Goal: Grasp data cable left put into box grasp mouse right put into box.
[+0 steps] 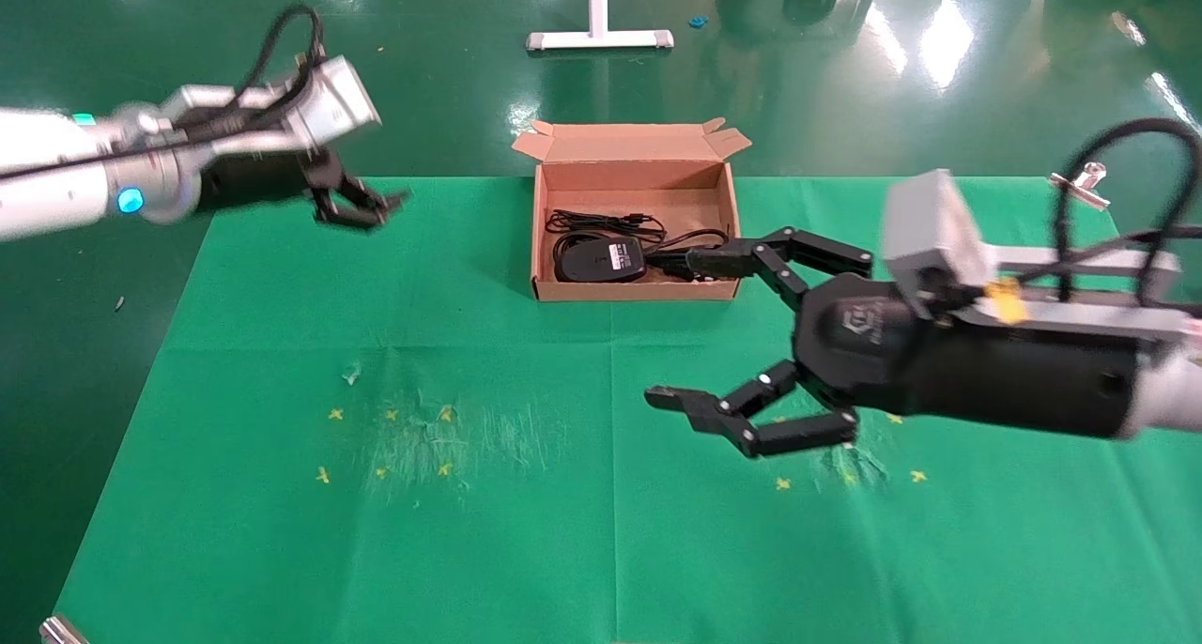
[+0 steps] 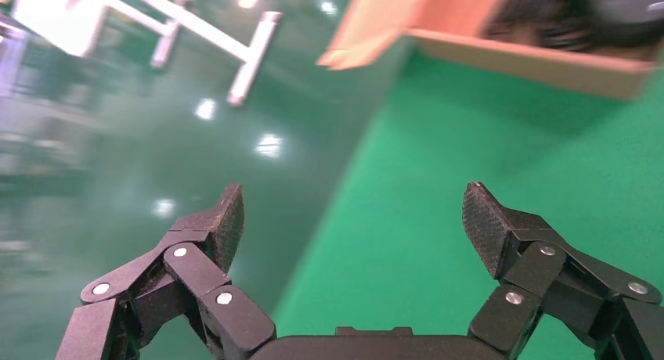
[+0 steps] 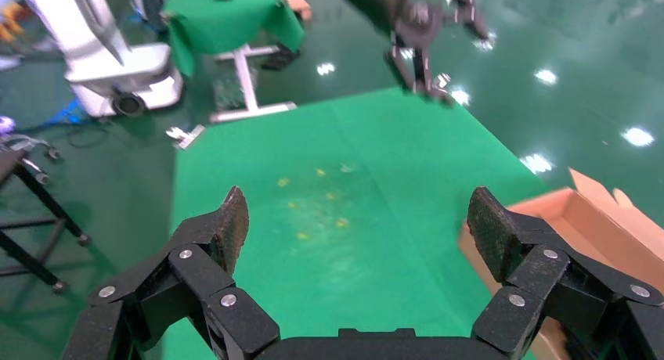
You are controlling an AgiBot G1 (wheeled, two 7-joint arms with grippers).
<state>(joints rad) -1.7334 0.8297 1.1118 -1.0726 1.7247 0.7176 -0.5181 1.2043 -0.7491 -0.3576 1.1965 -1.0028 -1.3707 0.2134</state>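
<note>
Mouse (image 1: 599,257) and data cable (image 1: 606,222) already inside box (image 1: 631,290), upper centre of frame. Right hand (image 1: 700,329) wide open, empty, just right of it; left hand (image 1: 362,203) open, empty, far at upper left

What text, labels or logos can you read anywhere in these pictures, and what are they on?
No text can be read with certainty.
White label on the mouse in the box: print too small to read.
Pale emblem on the right gripper body: blurred, unreadable.
Yellow crosses on the green table cloth: position marks only, no lettering.
Left gripper, at the table's far left edge: no markings visible.
</note>
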